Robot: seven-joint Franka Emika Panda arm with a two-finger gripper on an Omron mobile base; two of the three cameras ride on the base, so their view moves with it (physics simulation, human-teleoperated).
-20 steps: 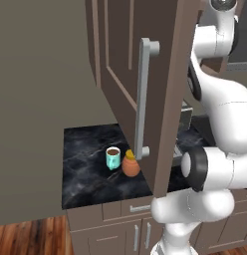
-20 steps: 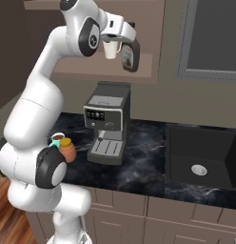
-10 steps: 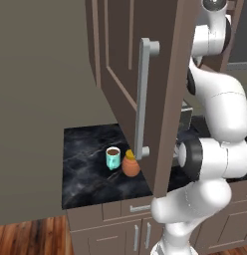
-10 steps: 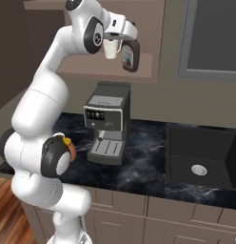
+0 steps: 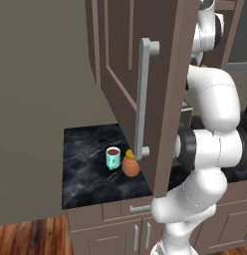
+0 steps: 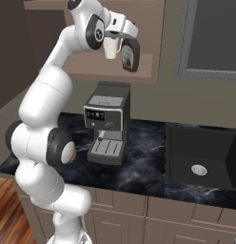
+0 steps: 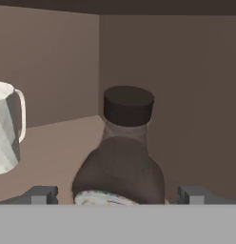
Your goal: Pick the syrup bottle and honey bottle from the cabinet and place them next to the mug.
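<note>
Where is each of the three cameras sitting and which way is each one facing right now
Left base view: behind the arm's left, facing the open cabinet door and counter, where the honey bottle stands touching or nearly touching the mug; white arm at right.
Right base view: behind the arm's right, facing the coffee machine and sink; arm rises at left, gripper at the syrup bottle.
Hand view: on the hand, facing into the cabinet at the syrup bottle, a white cup at left; fingertips flank the bottle.
Shared: right base and hand views both show the syrup bottle.
</note>
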